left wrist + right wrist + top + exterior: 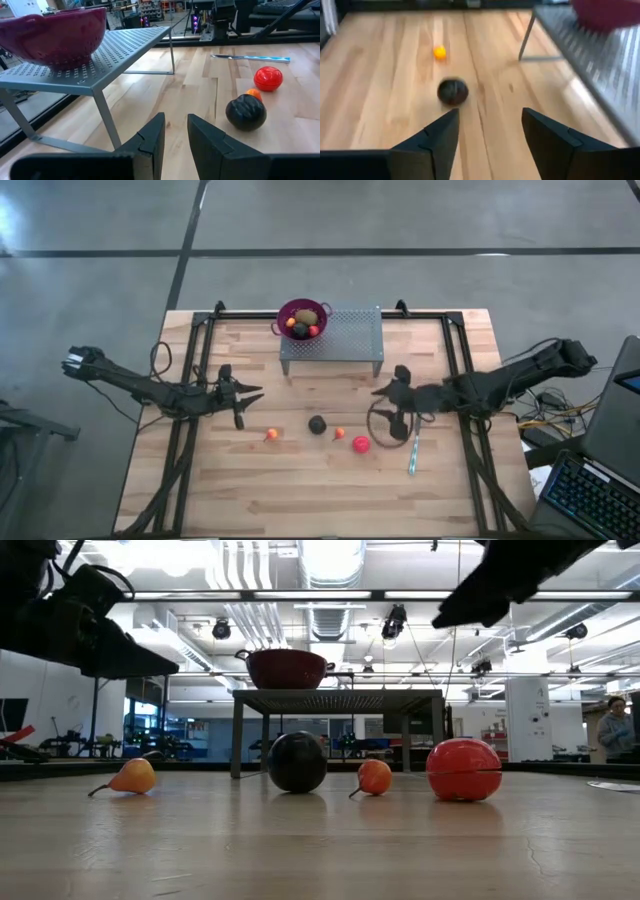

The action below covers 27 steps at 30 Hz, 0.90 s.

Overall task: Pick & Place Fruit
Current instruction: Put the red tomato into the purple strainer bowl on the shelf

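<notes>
On the wooden table lie a dark ball [317, 424], a red ball [361, 444] and two small orange fruits [271, 435] [339, 433], each resting on its underside. More fruit sits in the purple colander bowl [302, 318] on a grey perforated stand [345, 335]. My left gripper [250, 405] hovers left of the fruit, slightly open [175, 131], with nothing between its fingers. My right gripper [385, 402] hangs above the table right of the fruit. It is partly open [490, 130] and empty, facing the dark ball [452, 91].
A slim teal stick [412, 455] lies right of the red ball. A thin dark ring [390, 423] shows below my right gripper. The stand's legs [107, 117] rise near my left gripper. Bare wood stretches along the near edge. A laptop [600, 480] sits off the table's right.
</notes>
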Each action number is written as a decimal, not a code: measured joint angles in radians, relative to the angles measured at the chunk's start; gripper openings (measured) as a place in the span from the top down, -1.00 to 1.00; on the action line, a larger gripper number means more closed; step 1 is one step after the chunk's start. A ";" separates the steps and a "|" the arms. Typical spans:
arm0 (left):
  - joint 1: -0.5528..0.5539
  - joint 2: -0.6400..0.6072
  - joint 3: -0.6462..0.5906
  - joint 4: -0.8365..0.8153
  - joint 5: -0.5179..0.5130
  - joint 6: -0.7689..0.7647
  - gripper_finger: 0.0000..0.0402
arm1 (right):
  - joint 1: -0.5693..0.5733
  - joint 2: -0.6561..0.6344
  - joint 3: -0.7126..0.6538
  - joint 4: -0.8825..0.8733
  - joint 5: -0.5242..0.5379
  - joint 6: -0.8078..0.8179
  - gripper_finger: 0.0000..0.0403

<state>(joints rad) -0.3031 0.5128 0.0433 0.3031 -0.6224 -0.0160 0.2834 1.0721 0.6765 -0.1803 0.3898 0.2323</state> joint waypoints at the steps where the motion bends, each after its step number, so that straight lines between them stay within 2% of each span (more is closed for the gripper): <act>1: 0.000 0.000 0.000 -0.001 0.000 -0.006 0.55 | 0.021 0.012 0.009 -0.023 0.008 0.029 -0.10; 13: 0.000 0.000 0.000 -0.006 0.000 -0.049 0.55 | 0.222 0.163 0.022 -0.049 0.041 0.314 -0.33; 18: 0.000 0.000 0.000 -0.006 0.000 -0.051 0.55 | 0.243 0.250 0.022 -0.043 0.059 0.391 -0.46; 27: 0.000 0.000 0.001 -0.005 0.000 -0.063 0.55 | 0.242 0.398 0.032 0.005 0.056 0.391 -0.65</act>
<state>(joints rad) -0.3031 0.5133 0.0440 0.2981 -0.6224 -0.0788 0.5259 1.4697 0.7089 -0.1756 0.4453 0.6235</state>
